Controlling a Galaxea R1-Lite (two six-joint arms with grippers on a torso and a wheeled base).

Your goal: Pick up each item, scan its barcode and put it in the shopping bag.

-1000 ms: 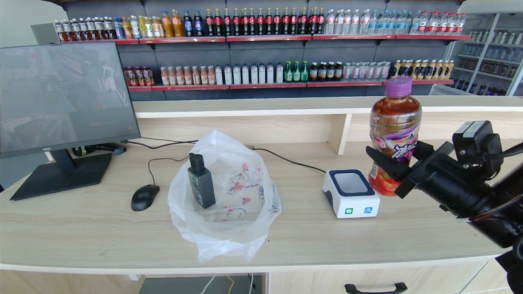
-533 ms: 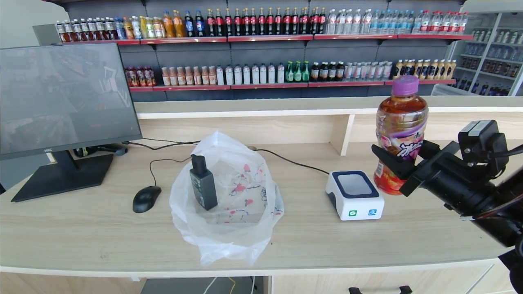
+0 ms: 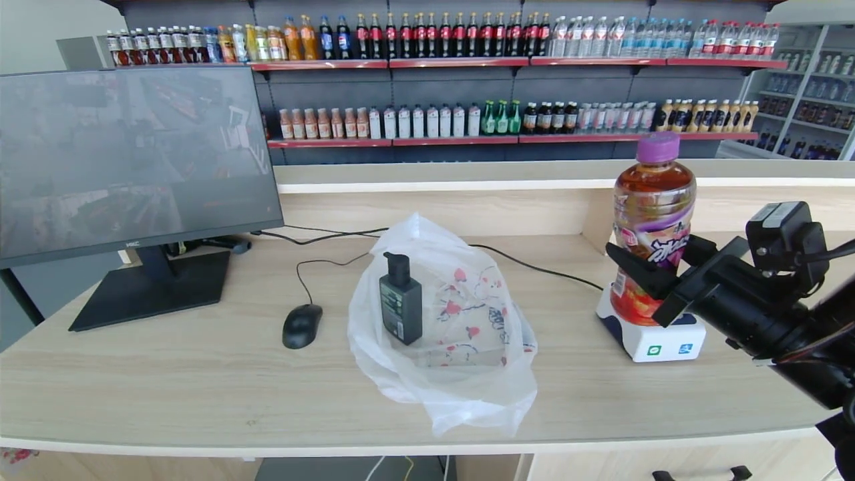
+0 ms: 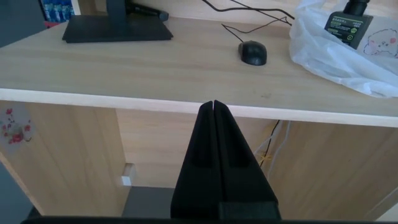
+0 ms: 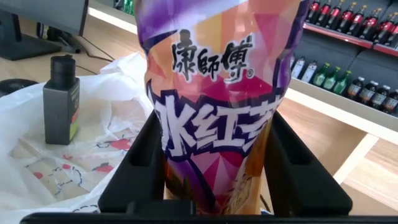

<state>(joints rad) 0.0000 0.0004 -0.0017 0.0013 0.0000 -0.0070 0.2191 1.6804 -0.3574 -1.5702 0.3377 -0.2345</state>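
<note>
Counter (image 3: 167, 381), count of task things: 1 drink bottle (image 3: 653, 200), 1 scanner (image 3: 661, 344), 1 shopping bag (image 3: 467, 361), 1 dark pump bottle (image 3: 401, 308). R gripper (image 3: 651, 267) is clamped on the drink bottle, 1 finger each side of the label at its lower half. The bottle is upright w/ purple cap on top, and its base sits over the scanner's top face; whether they touch, can't tell. The scanner is white, at the robot's right on the counter, and well apart from the bag. The bag is translucent w/ mouth open and lies mid-counter; the pump bottle stands upright inside it, on the bag's left side. L gripper (image 4: 214, 106): fingers pressed together w/ nothing between, out in front of the counter's front edge and below its top. Other: 1 mouse (image 3: 301, 325) just left of the bag, 1 monitor (image 3: 133, 153) at far left, screen dark.
</note>
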